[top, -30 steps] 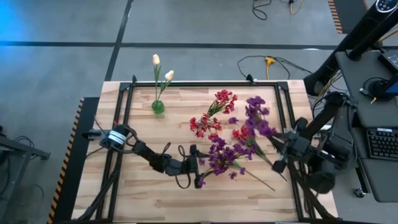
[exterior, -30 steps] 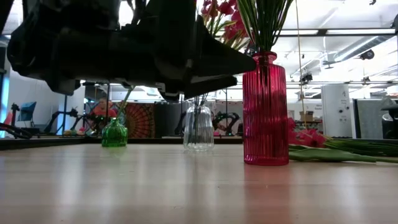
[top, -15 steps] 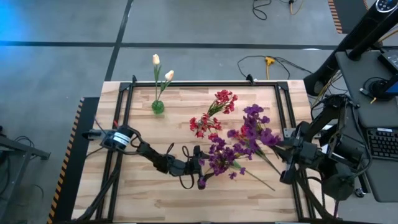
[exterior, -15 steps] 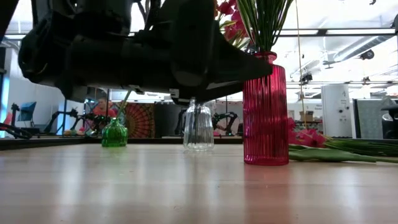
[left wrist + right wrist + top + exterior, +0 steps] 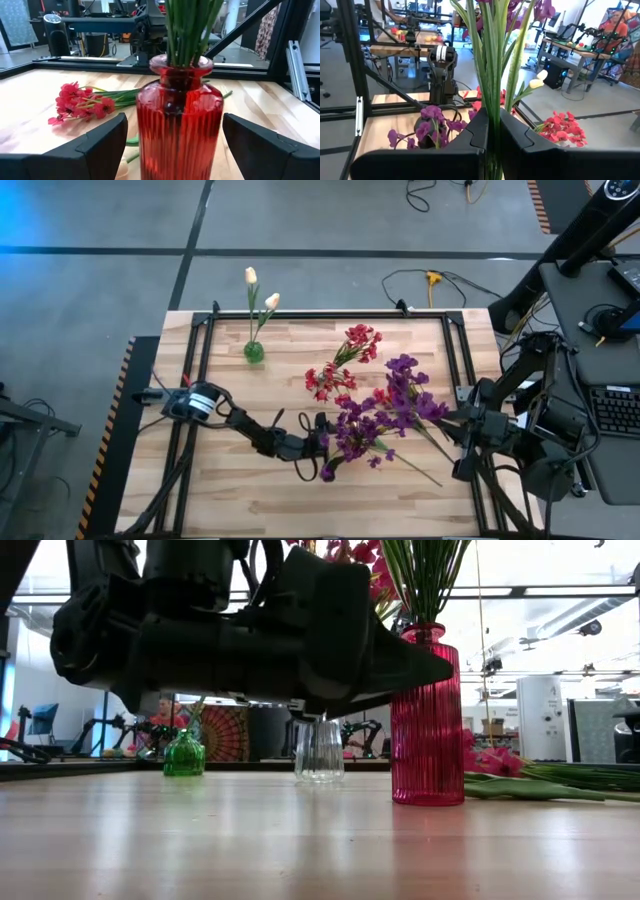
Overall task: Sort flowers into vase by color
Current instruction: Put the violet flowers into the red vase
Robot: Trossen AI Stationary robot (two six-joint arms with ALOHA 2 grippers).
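The right pincer (image 5: 491,131), over the surface near its right edge, is clamped on a bunch of purple flowers (image 5: 405,390) by their green stems (image 5: 492,60), the blossoms leaning in over the surface; the left pincer (image 5: 172,145) stands with its fingers wide apart on either side of a red ribbed vase (image 5: 179,127), not touching it as far as the left wrist view shows; that vase already holds green stems with purple blossoms (image 5: 355,430). The risk, as I judge it, is that the held bunch catches on the blossoms already in the vase, or that the left fingers tip the tall vase if they close off-centre; long stems could also miss the narrow neck. Around it: loose red flowers (image 5: 335,375) lie on the surface beside the vase; a clear vase (image 5: 320,750) stands behind it with red blossoms (image 5: 362,340); a small green vase (image 5: 254,351) with cream tulips (image 5: 262,290) sits near the far left corner, well apart; the left arm itself crowds the approach to the vase.
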